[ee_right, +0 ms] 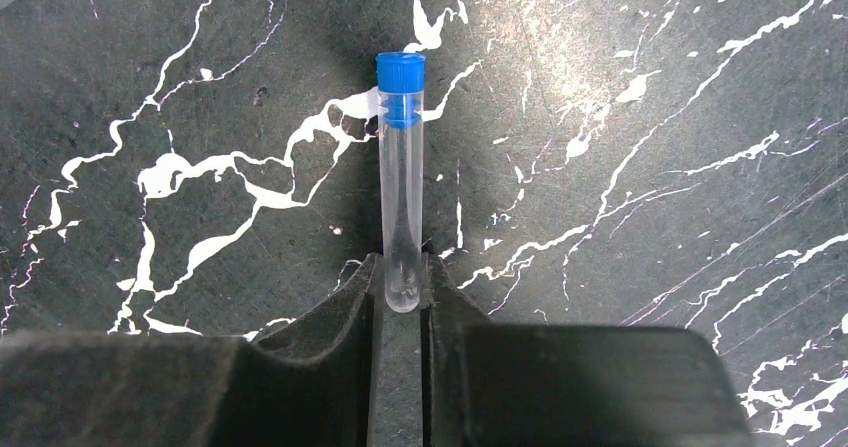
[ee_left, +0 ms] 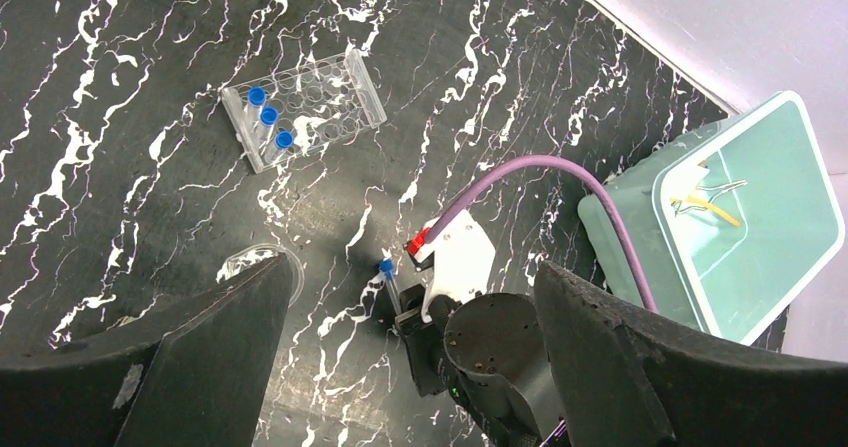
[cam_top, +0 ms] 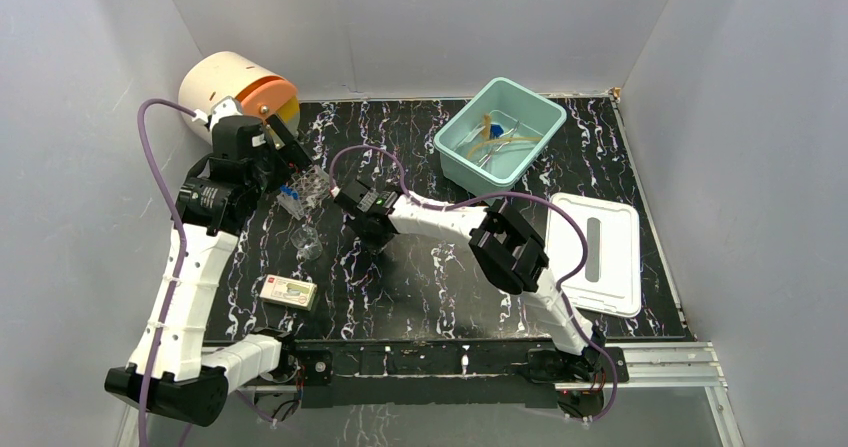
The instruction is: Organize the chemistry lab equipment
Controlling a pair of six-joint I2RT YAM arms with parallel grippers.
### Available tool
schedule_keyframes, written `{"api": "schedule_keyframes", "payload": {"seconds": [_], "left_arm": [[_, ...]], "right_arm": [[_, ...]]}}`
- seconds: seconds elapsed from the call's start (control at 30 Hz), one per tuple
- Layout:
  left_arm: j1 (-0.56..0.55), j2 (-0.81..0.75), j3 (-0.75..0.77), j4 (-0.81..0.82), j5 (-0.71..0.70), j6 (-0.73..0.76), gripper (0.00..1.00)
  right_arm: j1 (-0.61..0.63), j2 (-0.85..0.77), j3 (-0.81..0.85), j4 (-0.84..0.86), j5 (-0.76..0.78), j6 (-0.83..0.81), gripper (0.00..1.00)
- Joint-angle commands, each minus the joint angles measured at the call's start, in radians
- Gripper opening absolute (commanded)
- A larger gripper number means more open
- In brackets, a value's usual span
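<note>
The right tool [ee_right: 400,287] is pinched narrow on the round end of the tube [ee_right: 401,167], which runs straight ahead of it, cap [ee_right: 401,72] outermost. The rack [ee_left: 300,107] lies ahead and slightly left of that tool, apart from the cap; the left tool [ee_left: 415,270] hangs wide and empty above.

Rack [ee_left: 303,109] at left holding 3 tubes [ee_left: 269,115], tub [cam_top: 468,170] back right, lid [cam_top: 620,257] before it, packet [cam_top: 289,292] front left.
</note>
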Motion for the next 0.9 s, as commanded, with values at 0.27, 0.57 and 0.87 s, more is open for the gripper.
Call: {"api": "schedule_keyframes", "payload": {"seconds": [0.27,0.57,0.87], "left_arm": [[0.007,-0.02,-0.052,0.004,0.096,-0.032,0.91],[0.007,0.055,-0.066,-0.001,0.203,-0.099,0.91],[0.008,0.156,-0.144,0.08,0.513,-0.124,0.76]], "right_arm": [[-0.018,-0.197,-0.247,0.234,0.038,0.058,0.19],[-0.043,-0.427,-0.52,0.43,0.153,0.153,0.19],[-0.044,-0.596,-0.602,0.553,0.081,0.159,0.21]]}}
